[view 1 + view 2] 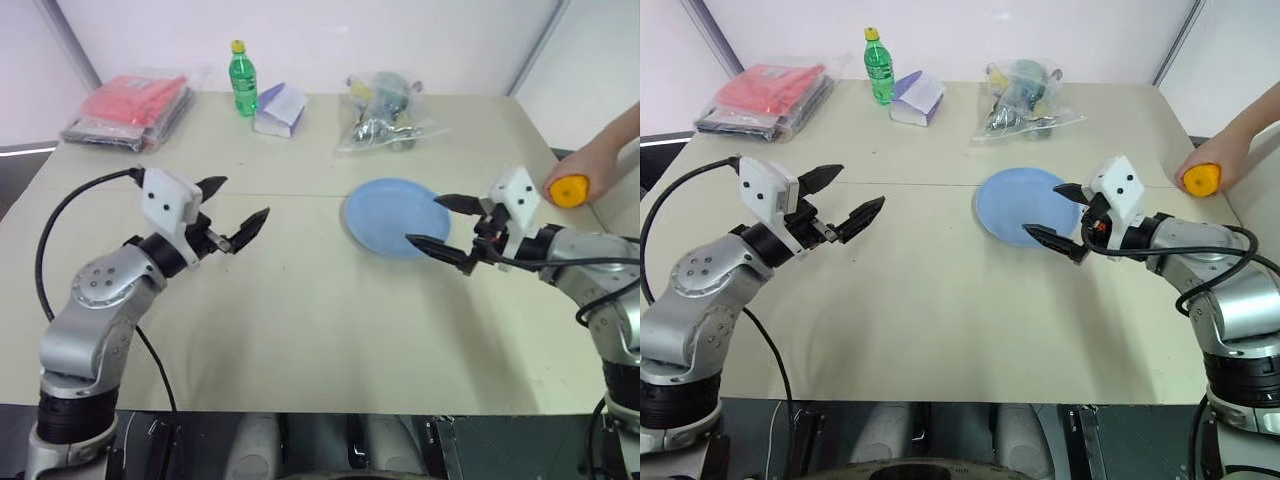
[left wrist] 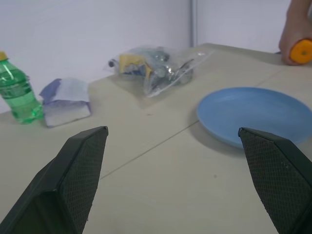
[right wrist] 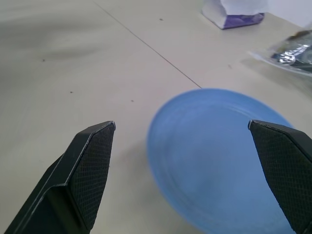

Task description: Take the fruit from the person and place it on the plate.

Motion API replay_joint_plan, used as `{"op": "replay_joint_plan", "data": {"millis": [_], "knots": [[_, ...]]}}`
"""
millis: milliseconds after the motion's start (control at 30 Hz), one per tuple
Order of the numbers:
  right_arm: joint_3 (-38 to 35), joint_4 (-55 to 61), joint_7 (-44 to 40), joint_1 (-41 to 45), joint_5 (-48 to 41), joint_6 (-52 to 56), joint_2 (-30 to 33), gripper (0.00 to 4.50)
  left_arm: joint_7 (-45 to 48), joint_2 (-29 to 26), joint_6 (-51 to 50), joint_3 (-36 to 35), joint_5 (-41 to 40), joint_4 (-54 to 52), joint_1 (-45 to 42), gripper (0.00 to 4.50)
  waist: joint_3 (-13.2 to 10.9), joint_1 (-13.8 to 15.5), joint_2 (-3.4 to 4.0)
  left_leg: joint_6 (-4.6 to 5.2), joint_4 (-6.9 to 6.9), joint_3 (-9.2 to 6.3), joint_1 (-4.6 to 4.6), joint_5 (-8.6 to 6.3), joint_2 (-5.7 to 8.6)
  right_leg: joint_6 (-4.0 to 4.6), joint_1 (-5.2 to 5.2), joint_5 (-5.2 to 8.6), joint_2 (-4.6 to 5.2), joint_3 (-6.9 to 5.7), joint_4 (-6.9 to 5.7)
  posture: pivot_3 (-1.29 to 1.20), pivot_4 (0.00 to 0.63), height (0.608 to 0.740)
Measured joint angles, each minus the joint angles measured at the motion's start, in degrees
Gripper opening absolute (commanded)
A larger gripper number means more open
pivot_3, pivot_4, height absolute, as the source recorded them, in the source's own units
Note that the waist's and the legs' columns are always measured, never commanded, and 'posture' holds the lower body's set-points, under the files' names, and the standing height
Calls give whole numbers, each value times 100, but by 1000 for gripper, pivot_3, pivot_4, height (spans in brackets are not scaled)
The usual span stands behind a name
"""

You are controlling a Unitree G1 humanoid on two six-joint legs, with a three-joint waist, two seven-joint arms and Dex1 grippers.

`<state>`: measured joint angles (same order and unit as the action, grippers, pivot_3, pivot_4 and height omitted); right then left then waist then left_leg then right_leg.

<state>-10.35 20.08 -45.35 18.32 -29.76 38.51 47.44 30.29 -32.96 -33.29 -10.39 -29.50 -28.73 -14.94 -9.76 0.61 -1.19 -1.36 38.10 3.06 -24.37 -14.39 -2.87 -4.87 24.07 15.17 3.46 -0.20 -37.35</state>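
The fruit (image 1: 570, 190) is in the person's hand (image 1: 590, 160), at the table's right edge, beyond and to the right of the right claw (image 1: 441, 222) and not touching it. That claw hangs above the near right rim of the plate (image 1: 385, 215) with its jaws spread wide and nothing between them; its fingers (image 3: 90, 168) frame the plate in the right wrist view. The plate lies flat on the table (image 1: 300, 330), bare, left of the fruit and well apart from it.

The left claw (image 1: 240, 208) hovers over the table's left half, far left of the plate, also wide open and holding nothing, its tips pointing toward the plate. Seen along its fingers (image 2: 78, 170), the plate lies ahead and the fruit in the hand farther off beyond it.

Along the far edge, behind both claws: a clear bag of odds and ends (image 1: 385, 112) just past the plate, a small white-and-purple pack (image 1: 280, 108), a green bottle (image 1: 243, 80) beside it, and a red bundle in plastic (image 1: 130, 108) at the far left corner.
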Motion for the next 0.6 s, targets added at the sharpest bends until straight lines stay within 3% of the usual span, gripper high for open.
{"op": "replay_joint_plan", "data": {"millis": [600], "knots": [[-197, 223, 53, -330, -94, 130, 119, 4500, 54, -56, -17, 11, -72, 178, -114, 4485, 0, 5, 0, 0, 0, 1, 0, 0, 0, 0, 0, 0, 1, 0, 1, 0, 150, 731]]}}
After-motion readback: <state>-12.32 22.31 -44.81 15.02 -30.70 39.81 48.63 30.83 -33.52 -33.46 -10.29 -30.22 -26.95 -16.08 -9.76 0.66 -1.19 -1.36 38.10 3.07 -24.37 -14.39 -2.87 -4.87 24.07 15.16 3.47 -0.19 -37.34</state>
